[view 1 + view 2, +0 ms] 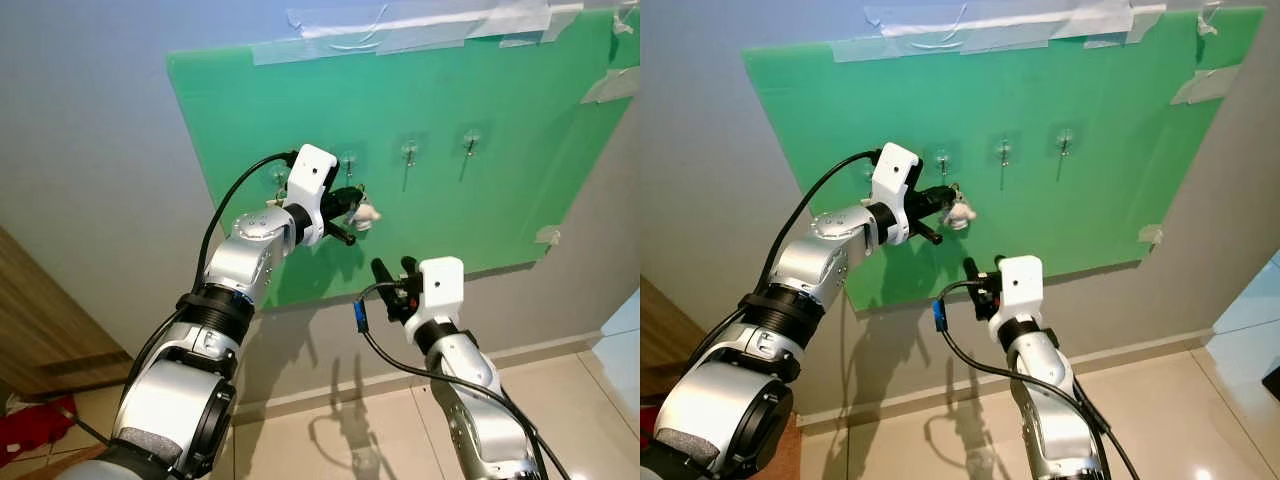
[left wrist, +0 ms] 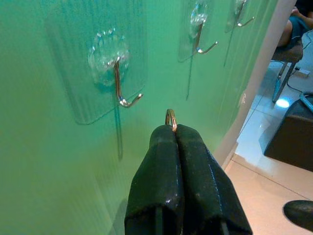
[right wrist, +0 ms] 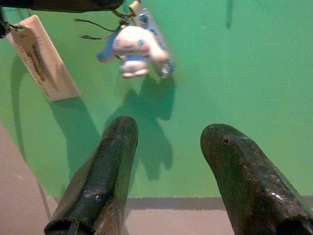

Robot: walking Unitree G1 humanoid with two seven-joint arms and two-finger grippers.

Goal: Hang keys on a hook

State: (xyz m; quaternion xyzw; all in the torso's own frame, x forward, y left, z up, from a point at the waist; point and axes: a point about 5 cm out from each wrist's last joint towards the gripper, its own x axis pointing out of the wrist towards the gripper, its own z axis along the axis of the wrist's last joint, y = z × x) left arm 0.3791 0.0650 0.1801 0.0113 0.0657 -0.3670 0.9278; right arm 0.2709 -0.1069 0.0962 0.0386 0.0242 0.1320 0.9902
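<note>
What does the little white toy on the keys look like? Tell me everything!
The little white toy is a small plush-looking charm with a rounded head, long floppy ears and touches of pale blue. It dangles on the keys beneath the left pincer, which is shut on the gold key ring. It hangs close in front of the green board, casting a shadow on it, just below the row of hooks.

green board [image 1: 480,210], white charm [image 3: 133,49], black fingers [image 3: 98,186]

left arm raised, extended forward; left gripper [image 2: 175,128] fingers pressed together, pinching. right arm raised lower, beneath left; right gripper [image 3: 168,142] fingers spread apart, nothing between.
</note>
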